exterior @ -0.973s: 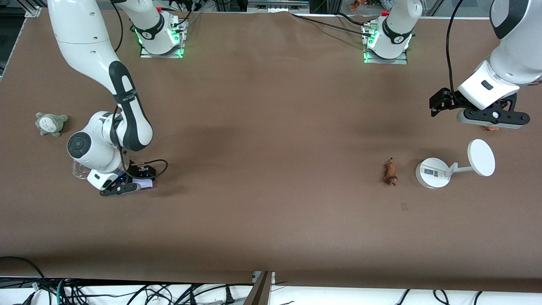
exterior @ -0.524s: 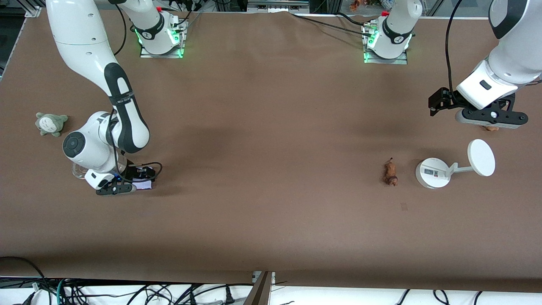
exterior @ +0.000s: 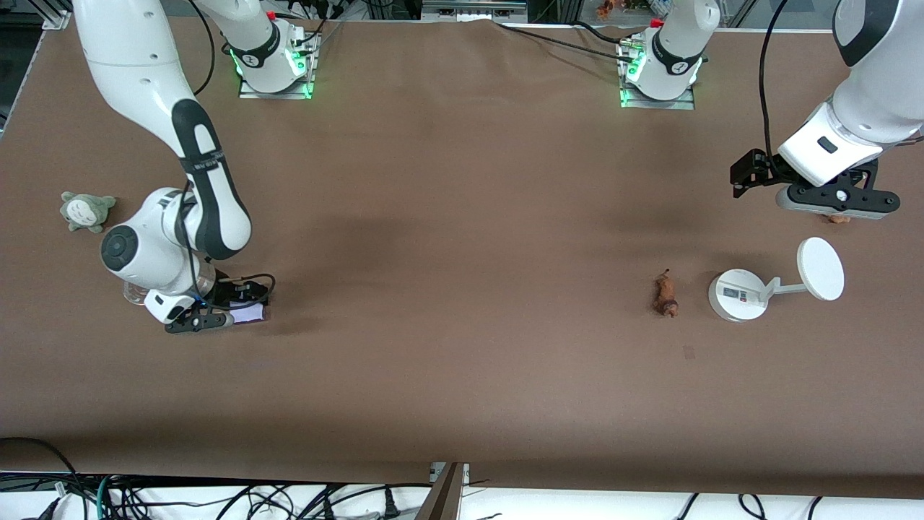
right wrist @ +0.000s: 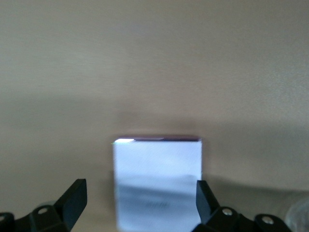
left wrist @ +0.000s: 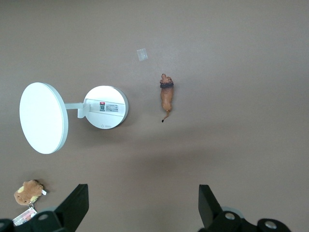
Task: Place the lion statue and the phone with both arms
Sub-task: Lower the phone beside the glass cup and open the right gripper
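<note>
- right gripper (exterior: pixel 216 318) lower left of frame, jaws now spread wide; phone (exterior: pixel 247 313) released flat on table (exterior: pixel 462 217)
- left gripper (exterior: pixel 837 206) upper right, wide, unchanged
- lion statue (exterior: pixel 665 294) unmoved

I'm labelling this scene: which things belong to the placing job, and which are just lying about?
Job: lion statue, phone between the open right gripper fingers.
Lying about: white stand, grey-green plush, brown plush under the waiting left gripper.
</note>
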